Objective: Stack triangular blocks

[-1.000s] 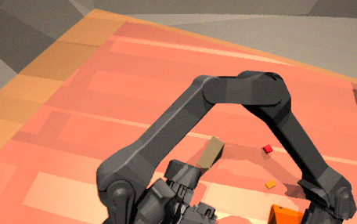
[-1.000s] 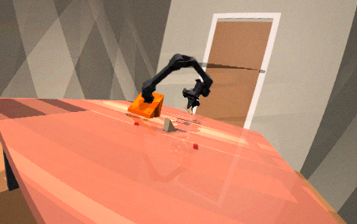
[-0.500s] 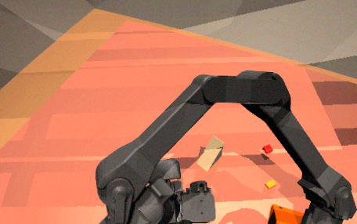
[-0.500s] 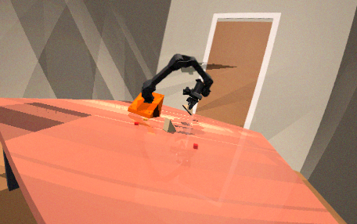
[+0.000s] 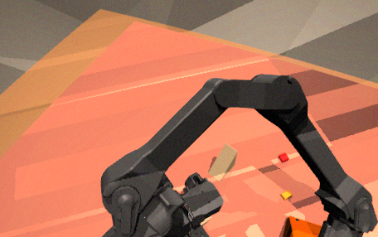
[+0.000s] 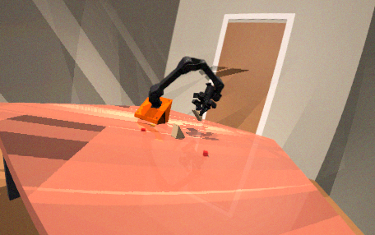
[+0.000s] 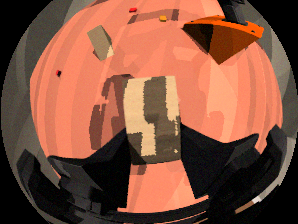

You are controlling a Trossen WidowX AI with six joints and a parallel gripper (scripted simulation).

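Note:
A beige triangular block (image 5: pixel 224 162) (image 6: pixel 178 131) (image 7: pixel 101 42) stands on the table, with nothing touching it. My gripper (image 6: pixel 199 109) (image 7: pixel 152 127) is shut on the other triangular block (image 6: pixel 197 115) (image 7: pixel 152 117) and holds it in the air, clear of the table. In the exterior view the held block is tilted, higher than the standing block and to its right. In the wrist view one broad face of it shows between the fingers, and its other faces are hidden. In the top view the arm hides most of the held block and the fingertips.
A red cube (image 5: pixel 283 157) (image 6: pixel 143 129) (image 7: pixel 132 9) and a yellow cube (image 5: pixel 286 195) (image 7: pixel 163 18) lie toward the arm's orange base (image 5: pixel 304 228) (image 6: pixel 154 111) (image 7: pixel 220 42). Another red cube (image 6: pixel 206 153) (image 7: pixel 58 73) lies on the standing block's other side.

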